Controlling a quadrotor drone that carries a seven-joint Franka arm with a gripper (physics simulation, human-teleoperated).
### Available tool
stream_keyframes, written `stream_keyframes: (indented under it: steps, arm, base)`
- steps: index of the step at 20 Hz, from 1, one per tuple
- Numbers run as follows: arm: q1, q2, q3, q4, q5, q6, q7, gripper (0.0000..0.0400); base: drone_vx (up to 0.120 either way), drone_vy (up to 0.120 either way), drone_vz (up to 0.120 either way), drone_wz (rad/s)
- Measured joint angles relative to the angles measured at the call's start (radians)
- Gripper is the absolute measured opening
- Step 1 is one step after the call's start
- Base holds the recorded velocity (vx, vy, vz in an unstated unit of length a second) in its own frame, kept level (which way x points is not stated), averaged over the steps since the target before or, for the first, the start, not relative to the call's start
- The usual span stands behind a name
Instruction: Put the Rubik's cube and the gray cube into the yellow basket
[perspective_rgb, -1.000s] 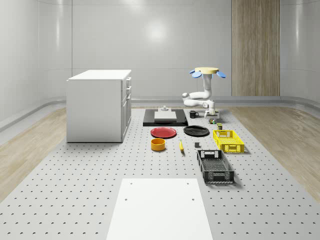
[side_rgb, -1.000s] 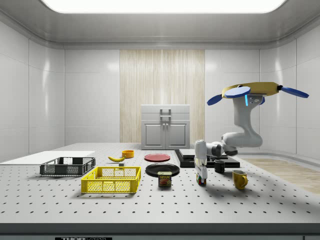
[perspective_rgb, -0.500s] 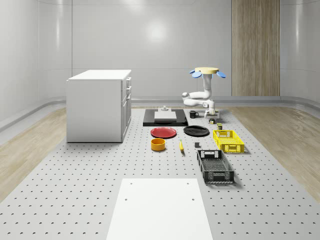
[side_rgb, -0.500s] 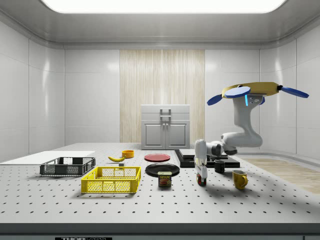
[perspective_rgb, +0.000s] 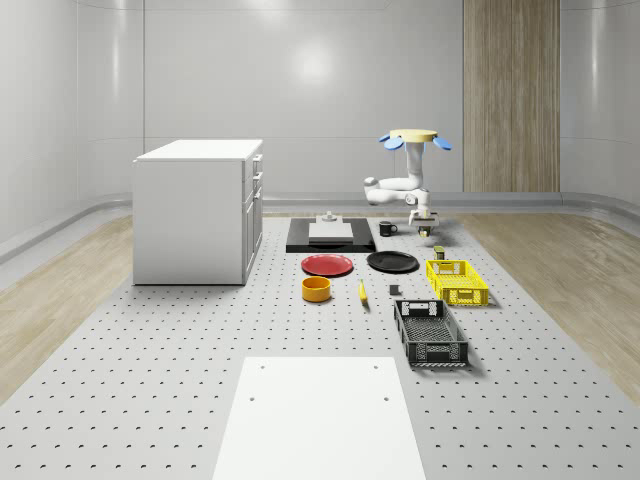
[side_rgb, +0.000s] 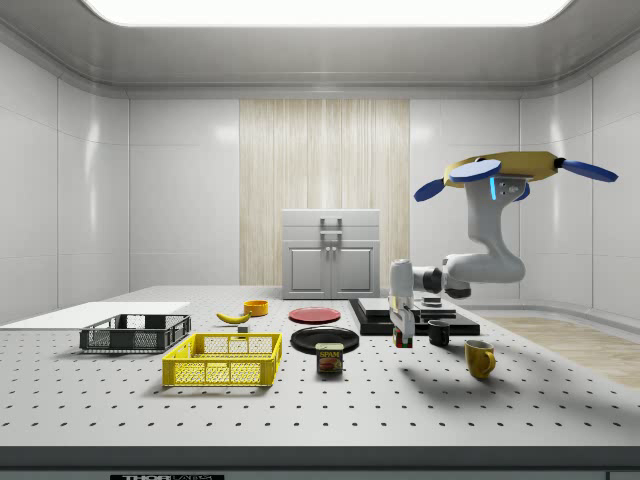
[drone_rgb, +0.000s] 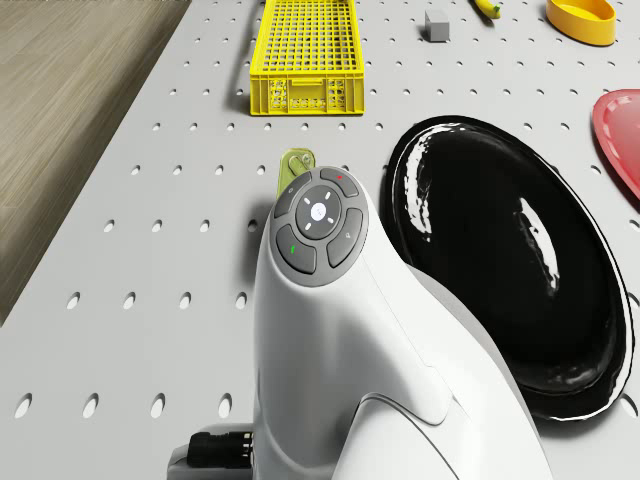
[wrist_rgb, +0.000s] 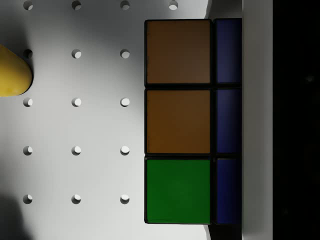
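The drone (side_rgb: 515, 168) hovers above the desk's (perspective_rgb: 200, 360) far end, near the black plate (perspective_rgb: 392, 262), arm bent down. Its pincer (side_rgb: 403, 334) hangs clear of the desk, clenched on the Rubik's cube (wrist_rgb: 192, 122); the wrist view shows orange, green and blue stickers pressed against one finger (wrist_rgb: 256, 120). The gray cube (drone_rgb: 437, 25) sits on the desk to the right of the yellow basket (drone_rgb: 300, 55), as the drone view shows it, apart from it.

I judge the Rubik's cube rigid, light and smooth-faced, so it could slip or twist if squeezed off-centre; flat opposite faces, taken at the middle, give the surest hold. The gray cube looks like a small solid block, stiff and light, best pinched across two parallel sides from above. The basket's mesh walls look stiff enough to drop things in.

Writing: the can (side_rgb: 329, 359) beside the basket reads "SPAM" in the side view. The desk's front edge reads "THORLABS", partly cut off.
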Motion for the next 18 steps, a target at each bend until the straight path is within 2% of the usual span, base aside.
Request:
stream_keyframes:
  steps: [3, 5, 11, 18]
  arm:
    - [-0.003, -0.008, 0.013, -0.001, 0.014, 0.004, 0.003, 0.0325]
    - [-0.004, -0.014, 0.018, -0.001, 0.021, 0.008, 0.005, 0.0325]
    - [-0.008, -0.031, 0.027, -0.001, 0.034, 0.023, 0.008, 0.0325]
    - [-0.012, -0.051, 0.031, 0.0, 0.043, 0.041, 0.011, 0.0325]
  base:
    - [0.0, 0.0, 0.12, 0.0]
    - [0.1, 0.0, 0.08, 0.0]
    - [0.12, 0.107, 0.0, 0.0]
    - [0.12, 0.006, 0.029, 0.0]
